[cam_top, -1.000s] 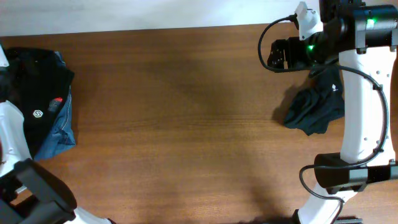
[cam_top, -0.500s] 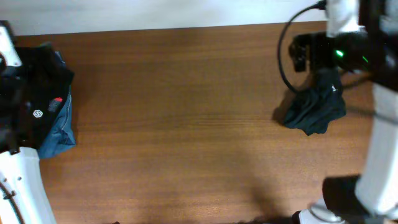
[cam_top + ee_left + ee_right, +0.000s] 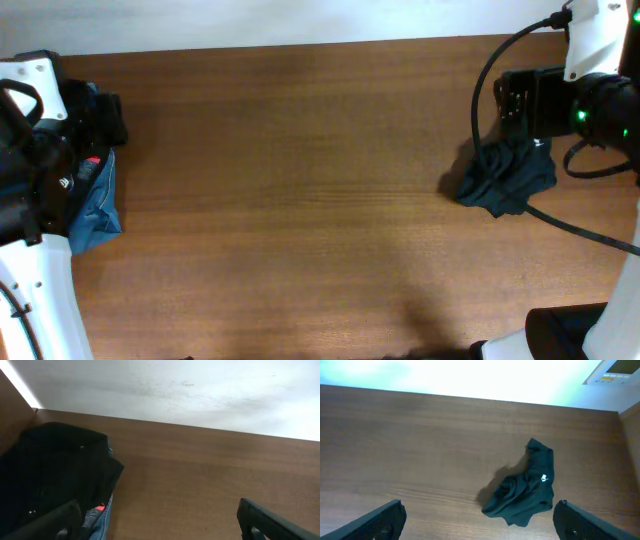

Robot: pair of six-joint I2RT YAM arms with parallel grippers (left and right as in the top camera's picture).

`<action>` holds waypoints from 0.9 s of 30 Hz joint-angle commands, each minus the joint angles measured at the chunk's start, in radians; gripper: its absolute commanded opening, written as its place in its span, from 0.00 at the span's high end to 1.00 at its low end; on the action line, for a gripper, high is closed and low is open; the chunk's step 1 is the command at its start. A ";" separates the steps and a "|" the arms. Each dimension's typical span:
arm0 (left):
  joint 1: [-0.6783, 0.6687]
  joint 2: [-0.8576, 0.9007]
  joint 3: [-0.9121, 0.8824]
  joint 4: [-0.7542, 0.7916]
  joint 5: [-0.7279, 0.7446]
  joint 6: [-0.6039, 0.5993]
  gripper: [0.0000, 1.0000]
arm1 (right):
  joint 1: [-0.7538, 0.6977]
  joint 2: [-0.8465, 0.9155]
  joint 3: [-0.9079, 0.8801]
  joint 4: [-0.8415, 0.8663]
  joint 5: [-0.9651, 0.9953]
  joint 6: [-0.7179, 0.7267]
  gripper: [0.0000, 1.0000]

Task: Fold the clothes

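The crumpled black garment (image 3: pixel 522 492) lies bunched on the right side of the table (image 3: pixel 300 200). In the right wrist view its long axis slants from near-left to far-right, with a small white tag (image 3: pixel 543 478) showing. The right gripper (image 3: pixel 479 520) hangs near it, jaws wide and empty. At the far left edge the black shirt (image 3: pixel 60 465) is heaped over a blue denim garment (image 3: pixel 95 205) — the left arm (image 3: pixel 30 280) overhangs both. The left gripper (image 3: pixel 157 525) gapes wide, holding nothing.

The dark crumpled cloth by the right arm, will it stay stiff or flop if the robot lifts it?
Probably flop: the dark cloth lies bunched in soft folds, so it should dangle when lifted. Pushed, it would probably wrinkle on the table, not roll.
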 commanded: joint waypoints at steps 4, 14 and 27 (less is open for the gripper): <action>-0.003 -0.005 0.012 -0.002 0.014 -0.013 0.01 | -0.001 0.003 -0.003 -0.006 0.016 -0.002 0.01; -0.003 -0.005 0.012 -0.003 0.014 -0.013 0.01 | -0.001 0.003 -0.003 -0.006 0.016 -0.002 0.01; -0.003 -0.005 0.012 -0.006 0.014 -0.013 0.01 | -0.001 -0.285 -0.293 -0.002 0.016 -0.002 0.01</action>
